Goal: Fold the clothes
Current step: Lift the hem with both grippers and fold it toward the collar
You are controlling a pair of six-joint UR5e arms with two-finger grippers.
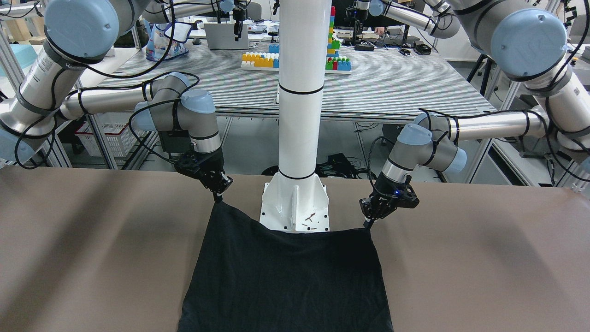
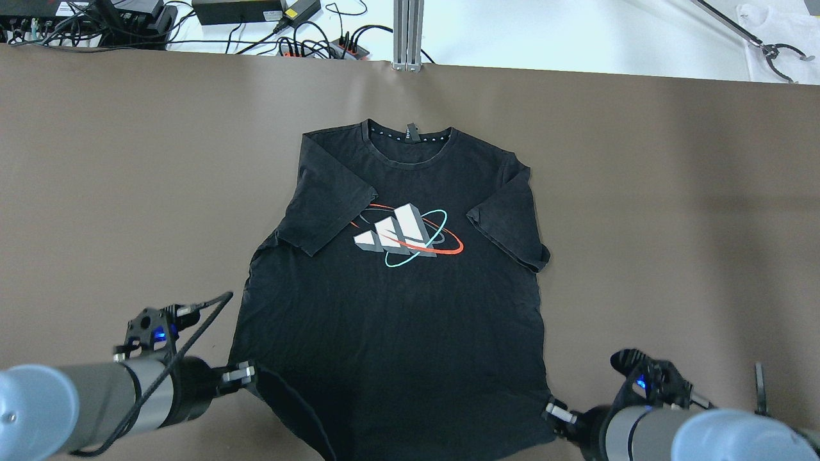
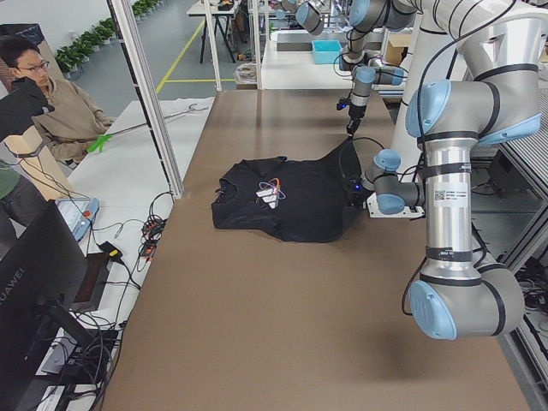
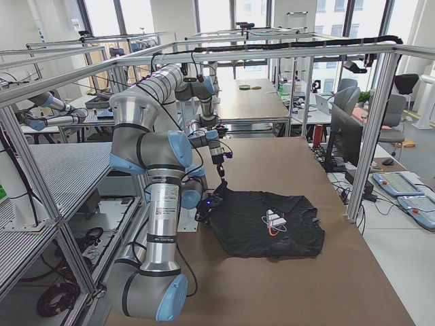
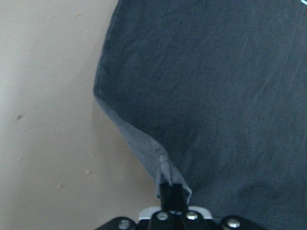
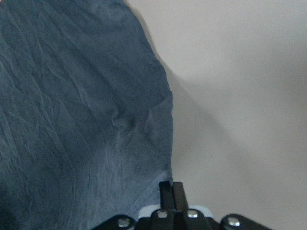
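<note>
A black T-shirt (image 2: 397, 307) lies on the brown table (image 2: 672, 224), collar away from me, with a white logo ringed in red and cyan on the chest. Both sleeves lie folded in over the body. My left gripper (image 2: 246, 372) is shut on the near left hem corner; the left wrist view shows its fingertips (image 5: 171, 191) pinching the cloth (image 5: 216, 96). My right gripper (image 2: 552, 410) is shut on the near right hem corner, seen pinched in the right wrist view (image 6: 171, 189). In the front view both grippers (image 1: 368, 224) (image 1: 217, 198) hold the hem (image 1: 295, 233) raised off the table.
The white pillar (image 1: 299, 92) stands on its base plate (image 1: 295, 207) between the two grippers, its front edge covered by the raised hem. Cables and power bricks (image 2: 288, 25) lie beyond the table's far edge. An operator (image 3: 43, 94) sits on that side.
</note>
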